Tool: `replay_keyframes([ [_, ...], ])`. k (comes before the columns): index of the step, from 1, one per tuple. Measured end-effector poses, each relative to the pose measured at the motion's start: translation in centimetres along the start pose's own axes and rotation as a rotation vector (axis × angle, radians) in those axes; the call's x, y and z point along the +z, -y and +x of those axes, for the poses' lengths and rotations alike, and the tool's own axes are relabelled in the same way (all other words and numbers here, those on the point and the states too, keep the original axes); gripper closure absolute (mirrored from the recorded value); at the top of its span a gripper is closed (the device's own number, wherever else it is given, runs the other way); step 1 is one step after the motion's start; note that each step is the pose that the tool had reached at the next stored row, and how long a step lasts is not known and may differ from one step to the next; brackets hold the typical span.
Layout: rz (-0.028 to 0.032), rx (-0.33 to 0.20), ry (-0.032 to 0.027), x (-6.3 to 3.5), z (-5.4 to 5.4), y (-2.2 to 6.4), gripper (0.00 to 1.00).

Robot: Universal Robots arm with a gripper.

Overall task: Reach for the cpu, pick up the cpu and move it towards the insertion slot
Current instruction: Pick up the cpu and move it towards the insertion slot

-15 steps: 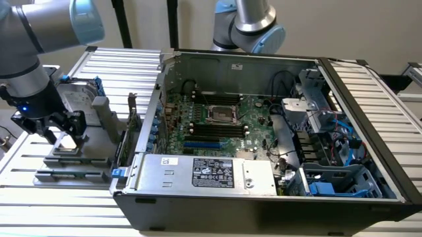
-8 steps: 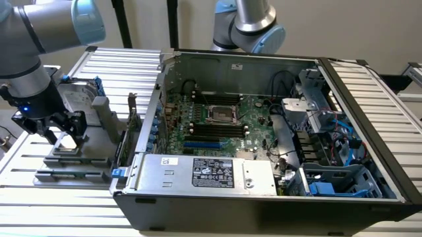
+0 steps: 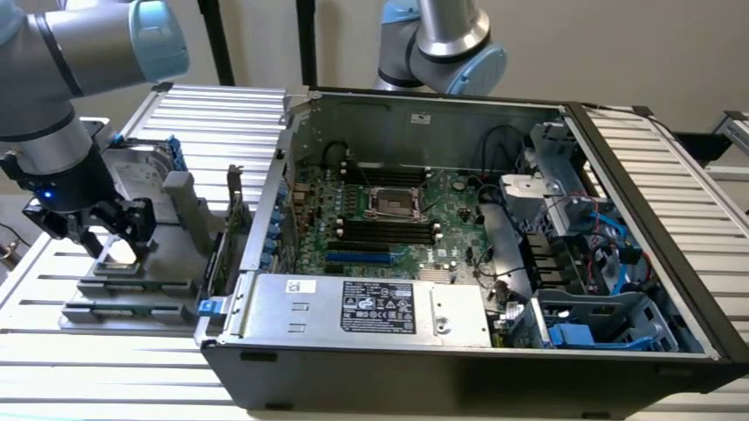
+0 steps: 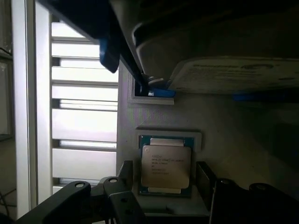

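The cpu (image 4: 166, 165), a small square chip with a silver-grey top and dark blue-green rim, lies flat in a recess of a grey holder (image 4: 224, 126). My gripper (image 4: 166, 176) is open and low over the chip, with one dark finger (image 4: 125, 171) on each side and a little space between pads and chip. In the exterior view the gripper (image 3: 111, 241) hangs over that holder (image 3: 129, 289) at the exterior view's left, outside the computer case. The insertion slot (image 3: 392, 203), a shiny silver frame with a dark centre, sits on the green motherboard (image 3: 451, 197) inside the open case.
An upright silver hard drive with blue brackets (image 3: 146, 167) stands just behind the gripper. The silver-grey case wall (image 3: 263, 219) lies between the holder and the motherboard. A power supply (image 3: 363, 307) fills the case front. A second arm (image 3: 439, 44) stands behind the case.
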State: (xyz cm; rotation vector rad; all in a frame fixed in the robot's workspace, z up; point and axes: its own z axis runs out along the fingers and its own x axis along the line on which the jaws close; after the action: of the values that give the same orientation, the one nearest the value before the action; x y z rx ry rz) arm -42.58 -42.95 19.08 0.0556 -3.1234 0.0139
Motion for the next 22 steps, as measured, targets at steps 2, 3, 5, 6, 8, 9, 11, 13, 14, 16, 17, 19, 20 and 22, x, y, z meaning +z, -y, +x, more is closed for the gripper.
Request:
replay_keyframes([
  [2,-0.0002,0.000,0.0003,0.03,-0.02,-0.03,0.35],
  [3,-0.0001,0.000,0.0002,0.02,-0.02,-0.05,0.35],
  [5,-0.0001,0.000,0.0001,0.02,-0.04,-0.10,0.35],
  [6,-0.0001,0.000,0.0001,0.02,-0.04,-0.12,0.35],
  [8,-0.0001,0.000,0.0001,0.04,-0.05,-0.17,0.35],
  [9,-0.0001,0.000,0.0000,0.06,-0.05,-0.20,0.35],
  [11,0.0000,0.000,0.0000,0.11,-0.06,-0.25,0.35],
  [13,-0.0001,0.000,0.0001,0.16,-0.09,-0.30,0.35],
  [14,-0.0001,0.000,0.0001,0.19,-0.11,-0.32,0.35],
  [16,0.0000,0.000,0.0000,0.22,-0.13,-0.33,0.35],
  [17,0.0001,0.000,-0.0002,0.22,-0.13,-0.33,0.35],
  [19,0.0001,0.000,-0.0001,0.24,-0.15,-0.34,0.35],
  [20,0.0001,0.000,-0.0001,0.25,-0.16,-0.33,0.35],
  [22,0.0000,0.000,0.0000,0.28,-0.18,-0.33,0.35],
])
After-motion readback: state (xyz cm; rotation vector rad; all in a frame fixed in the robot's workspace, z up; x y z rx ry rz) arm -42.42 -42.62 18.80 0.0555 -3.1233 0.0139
